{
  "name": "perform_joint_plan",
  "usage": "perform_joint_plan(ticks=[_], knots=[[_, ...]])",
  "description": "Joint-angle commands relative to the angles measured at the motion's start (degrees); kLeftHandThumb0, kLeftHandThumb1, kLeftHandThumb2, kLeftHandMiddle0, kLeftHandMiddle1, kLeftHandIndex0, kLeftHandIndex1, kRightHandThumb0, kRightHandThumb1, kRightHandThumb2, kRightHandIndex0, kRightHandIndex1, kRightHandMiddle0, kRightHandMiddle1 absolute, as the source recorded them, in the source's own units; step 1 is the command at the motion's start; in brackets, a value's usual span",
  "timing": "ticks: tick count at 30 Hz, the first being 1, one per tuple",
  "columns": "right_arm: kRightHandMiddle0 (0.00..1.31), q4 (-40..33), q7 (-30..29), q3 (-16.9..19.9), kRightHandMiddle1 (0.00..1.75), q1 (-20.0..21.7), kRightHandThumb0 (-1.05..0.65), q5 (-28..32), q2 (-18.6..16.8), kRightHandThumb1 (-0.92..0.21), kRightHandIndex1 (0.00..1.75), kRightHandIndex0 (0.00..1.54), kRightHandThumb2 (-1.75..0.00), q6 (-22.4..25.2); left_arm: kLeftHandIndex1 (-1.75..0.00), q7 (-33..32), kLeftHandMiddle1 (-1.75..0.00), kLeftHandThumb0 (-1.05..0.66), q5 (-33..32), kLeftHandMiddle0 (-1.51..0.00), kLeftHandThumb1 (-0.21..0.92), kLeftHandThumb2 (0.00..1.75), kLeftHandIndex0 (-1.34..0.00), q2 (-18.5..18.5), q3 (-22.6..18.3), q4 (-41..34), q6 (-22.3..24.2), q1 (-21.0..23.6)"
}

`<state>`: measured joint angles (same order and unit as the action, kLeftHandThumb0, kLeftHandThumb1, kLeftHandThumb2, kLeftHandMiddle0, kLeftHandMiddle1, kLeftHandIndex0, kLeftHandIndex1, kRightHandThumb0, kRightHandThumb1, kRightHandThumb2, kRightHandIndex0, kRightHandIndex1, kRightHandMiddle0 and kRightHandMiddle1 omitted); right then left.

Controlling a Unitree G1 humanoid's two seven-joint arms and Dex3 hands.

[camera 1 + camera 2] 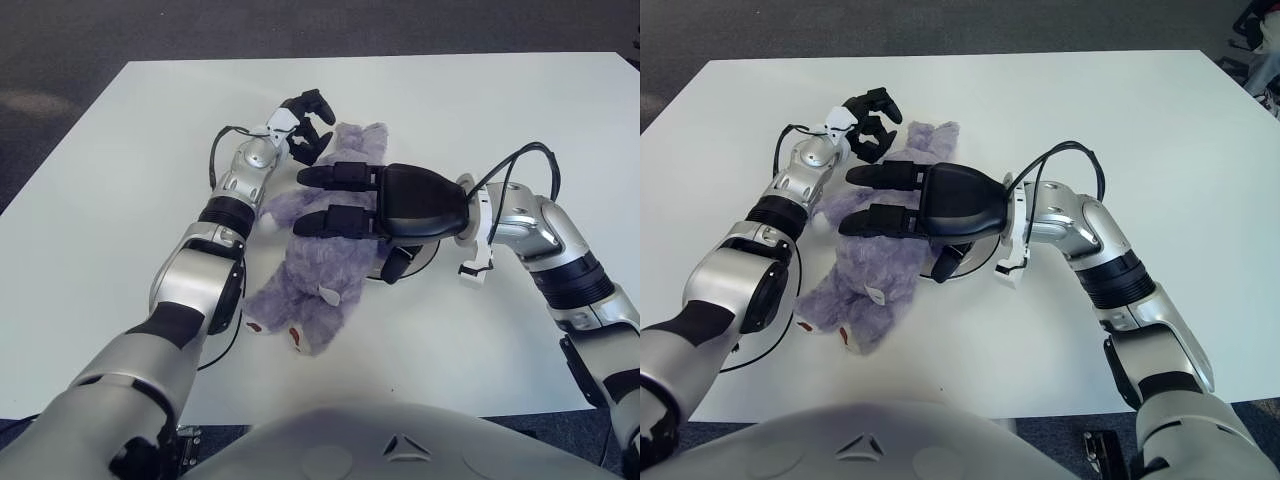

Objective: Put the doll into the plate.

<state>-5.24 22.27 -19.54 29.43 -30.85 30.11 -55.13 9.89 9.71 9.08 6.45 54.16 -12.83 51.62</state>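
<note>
Two robot hands on the fluffy purple plush doll (330, 255): right robot hand (345, 215) fingers extended flat over its torso, nothing gripped; left robot hand (308, 122) curled at its head, grip unclear.

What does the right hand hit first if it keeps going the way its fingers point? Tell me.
Probably the left arm. The right hand points toward the robot's left over the purple doll, though it may brush the doll first; height is unclear.

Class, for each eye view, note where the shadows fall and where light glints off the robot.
Left eye view: a soft shadow edges the doll on the table, suggesting diffuse light; the silver forearm behind the left hand shows bright glints. Right eye view: the glossy black right hand, above the doll, carries a pale sheen and darkens the fur beneath.
</note>
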Motion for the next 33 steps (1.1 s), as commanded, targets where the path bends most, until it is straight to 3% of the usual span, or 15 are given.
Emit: perform_joint_plan(ticks=[1, 3, 8, 12, 14, 17, 25, 33], knots=[[0.01, -2.12, 0.04, 0.76, 1.16, -2.67, -0.23, -1.43, -0.83, -0.38, 1.22, 0.03, -1.11, 3.49, -1.75, -0.11, -1.48, 0.0, -0.06, -0.75, 0.27, 1.3, -0.45, 0.44, -0.35, 0.07, 0.29, -0.46], [0.04, -3.22, -0.39, 1.22, 1.35, -3.76, -0.23, -1.42, -1.39, -0.34, 1.51, 0.01, -1.15, 5.33, -1.75, -0.04, -1.48, 0.0, -0.1, -0.76, 0.26, 1.3, -0.45, 0.45, -0.38, 0.02, 0.22, -0.55], [0.11, -4.84, -3.92, 2.89, 1.59, -6.12, -0.29, -4.66, -2.68, -0.33, 1.71, 0.01, -1.12, 6.63, -1.75, -0.05, -1.53, 0.0, 0.03, -0.75, 0.26, 1.32, -0.44, 0.54, -0.34, 0.07, -0.1, -0.73], [0.35, -5.22, -5.26, 3.33, 1.66, -7.2, -0.37, -4.82, -2.93, -0.57, 1.74, 0.09, -0.91, 7.48, -1.75, -0.39, -1.52, 0.0, 0.25, -0.75, 0.26, 1.32, -0.44, 0.61, -0.27, 0.01, -0.32, -0.76], [0.44, -5.65, -5.28, 3.44, 1.59, -7.57, -0.19, -4.14, -2.76, -0.57, 1.74, 0.17, -0.92, 8.2, -1.75, -0.62, -1.53, 0.0, 0.42, -0.74, 0.27, 1.31, -0.43, 0.65, -0.19, -0.06, -0.47, -0.8], [0.5, -6.27, -4.81, 3.22, 1.55, -7.96, -0.06, -3.29, -2.73, -0.56, 1.74, 0.23, -0.95, 9.55, -1.75, -0.71, -1.54, 0.0, 0.56, -0.73, 0.27, 1.31, -0.43, 0.72, -0.12, -0.11, -0.52, -0.84], [0.57, -10.22, -2.14, 3.99, 1.44, -10.51, -0.01, -1.41, -1.91, -0.5, 1.75, 0.36, -1.0, 15.59, -1.75, -0.93, -1.57, 0.0, 0.77, -0.71, 0.29, 1.31, -0.41, 0.81, 0.04, -0.02, -0.9, -0.88], [0.58, -9.43, -7.93, 6.0, 1.42, -13.04, 0.0, -5.53, -2.15, -0.4, 1.75, 0.5, -1.12, 13.51, -1.75, -0.9, -1.57, 0.0, 0.85, -0.69, 0.33, 1.26, -0.38, 0.94, 0.17, 0.46, -1.48, -0.84]])
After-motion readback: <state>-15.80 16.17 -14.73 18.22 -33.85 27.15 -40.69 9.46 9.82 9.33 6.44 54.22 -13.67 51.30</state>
